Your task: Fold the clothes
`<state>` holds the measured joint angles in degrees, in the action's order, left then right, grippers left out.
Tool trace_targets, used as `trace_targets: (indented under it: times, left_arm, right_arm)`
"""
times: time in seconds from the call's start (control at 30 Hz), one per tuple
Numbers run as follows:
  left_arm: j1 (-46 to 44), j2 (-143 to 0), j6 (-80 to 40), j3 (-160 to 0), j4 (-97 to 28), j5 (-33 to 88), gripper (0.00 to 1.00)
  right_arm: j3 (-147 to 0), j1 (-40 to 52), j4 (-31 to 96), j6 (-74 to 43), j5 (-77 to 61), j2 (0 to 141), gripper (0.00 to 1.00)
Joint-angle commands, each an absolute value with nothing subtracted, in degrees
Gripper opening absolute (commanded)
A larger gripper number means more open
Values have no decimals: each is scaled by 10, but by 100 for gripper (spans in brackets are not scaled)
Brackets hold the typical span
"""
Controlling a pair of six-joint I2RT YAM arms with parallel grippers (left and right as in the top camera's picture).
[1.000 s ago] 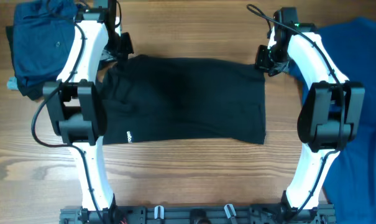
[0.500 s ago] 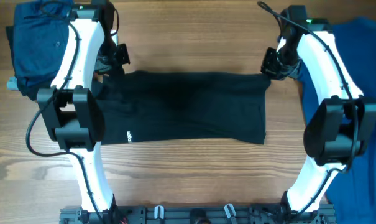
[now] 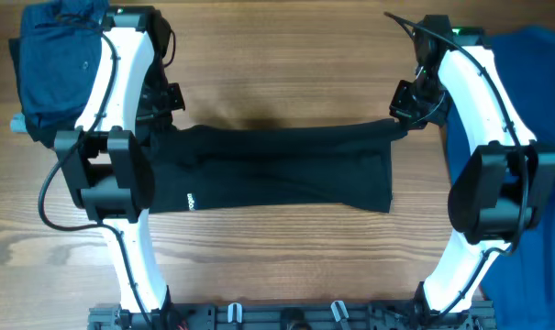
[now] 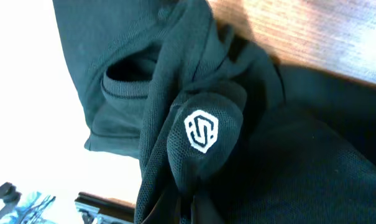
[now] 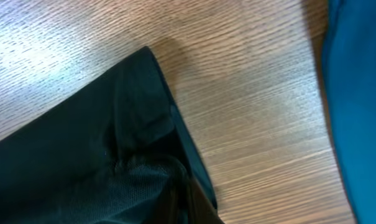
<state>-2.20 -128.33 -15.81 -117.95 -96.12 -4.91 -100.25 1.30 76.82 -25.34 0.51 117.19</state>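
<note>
Across the middle of the overhead frame, a black T-shirt (image 3: pixel 277 174) on the wooden table (image 3: pixel 277 55). Laid out as a wide, low band: lower edge flat on the wood, upper edge raised and drawn into a taut, slightly sagging line from one side to the other. Plain and matt, softly creased toward the left, with a small white mark (image 3: pixel 190 200) near the lower left corner.

At the shirt's upper left corner, the left gripper (image 3: pixel 165 108), pinched tight on the cloth. At the upper right corner, the right gripper (image 3: pixel 405 108), likewise clamped on the fabric. Fingertips visible at the bottom edge, pinching the cloth, in both wrist views.

In the left wrist view, black fabric bunched into a rounded knob at centre frame, with a white emblem (image 4: pixel 202 130) stretched over it and a folded hem or collar to the upper left, hard to tell which. In the right wrist view, a black corner reaching up toward the top centre, bare wood grain beyond it, a strip of bright blue down the right edge.

At the upper left of the overhead frame, a heap of dark blue clothes (image 3: pixel 52 64), partly under the left arm (image 3: pixel 121 174). Along the right edge, a bright blue shirt (image 3: pixel 534 82), near the black one but apart from it, partly behind the right arm (image 3: pixel 493 192). Left end of the black shirt covered by the left arm's black joint. At the top right, a thin black cable (image 3: pixel 401 20) looping off the right arm.
</note>
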Motion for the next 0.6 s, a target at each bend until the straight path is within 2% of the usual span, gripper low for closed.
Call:
trace_targets:
  times: [0.0,0.13,0.2,0.37,0.4,0.43,0.5,0.57]
  left_arm:
    - [-23,-1264,-168,-1187,-966,-66,4]
    - [-23,-1264,-170,-1164,-966,-66,4]
    - [-23,-1264,-170,-1157,-966,-66,6]
    - [-23,-1264,-170,-1156,-966,-66,8]
    - [-23,-1264,-170,-1156,-966,-66,12]
    - [-23,-1264,-170,-1156,-966,-66,41]
    - [-23,-1264,-170,-1156,-966,-66,54]
    - [-23,-1264,-170,-1156,-966,-66,81]
  right_arm:
    - [-1008,11,781,-261,26,1161,4]
    - [-1008,11,804,-255,26,1161,4]
    - [-1008,11,807,-254,26,1161,21]
    - [-1008,11,826,-254,26,1161,22]
    - [-1008,11,826,-245,26,1161,22]
    - [-1008,11,825,-241,26,1161,30]
    - [-1008,11,823,-240,26,1161,38]
    - [-1008,11,819,-240,25,1161,49]
